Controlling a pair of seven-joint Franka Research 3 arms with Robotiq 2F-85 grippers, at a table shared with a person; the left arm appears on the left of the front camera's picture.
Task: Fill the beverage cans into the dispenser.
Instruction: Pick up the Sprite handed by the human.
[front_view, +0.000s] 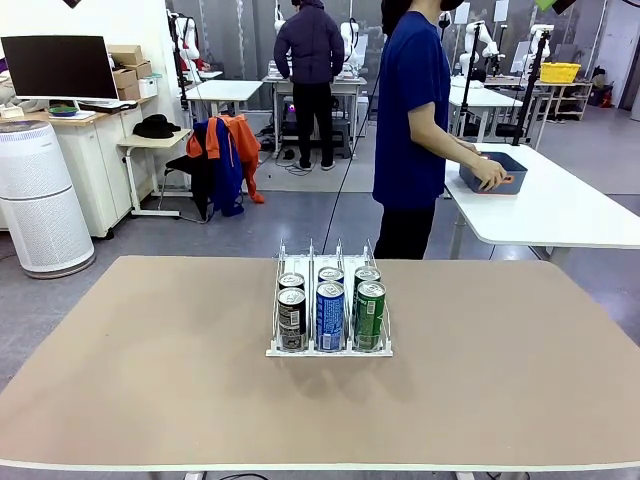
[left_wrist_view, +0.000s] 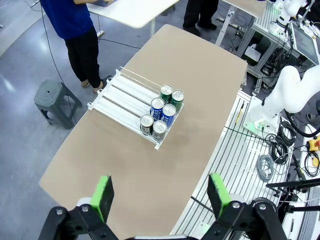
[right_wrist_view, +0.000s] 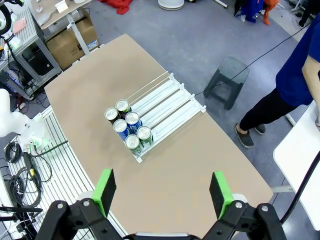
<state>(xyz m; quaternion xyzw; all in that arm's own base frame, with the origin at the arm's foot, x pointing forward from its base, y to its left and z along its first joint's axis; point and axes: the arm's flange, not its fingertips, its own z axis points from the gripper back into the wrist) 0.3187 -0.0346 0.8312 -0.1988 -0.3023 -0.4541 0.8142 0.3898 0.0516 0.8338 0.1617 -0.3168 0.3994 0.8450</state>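
The white wire dispenser (front_view: 328, 351) stands in the middle of the tan table. Several beverage cans fill the front of its three lanes: black (front_view: 291, 318) on the left, blue (front_view: 330, 316) in the middle, green (front_view: 369, 315) on the right, each with another can behind it. From high above the table, my left gripper (left_wrist_view: 161, 197) is open and looks down on the dispenser (left_wrist_view: 122, 97) and its cans (left_wrist_view: 162, 112). My right gripper (right_wrist_view: 162, 192) is open too, also high above the dispenser (right_wrist_view: 167, 102) and cans (right_wrist_view: 127, 127). Neither holds anything.
A person in a blue shirt (front_view: 412, 120) stands at the table's far side, turned to a white side table with a hand on a blue-grey bin (front_view: 497, 170). A grey stool (left_wrist_view: 54, 102) stands on the floor by the far edge. The table around the dispenser is bare.
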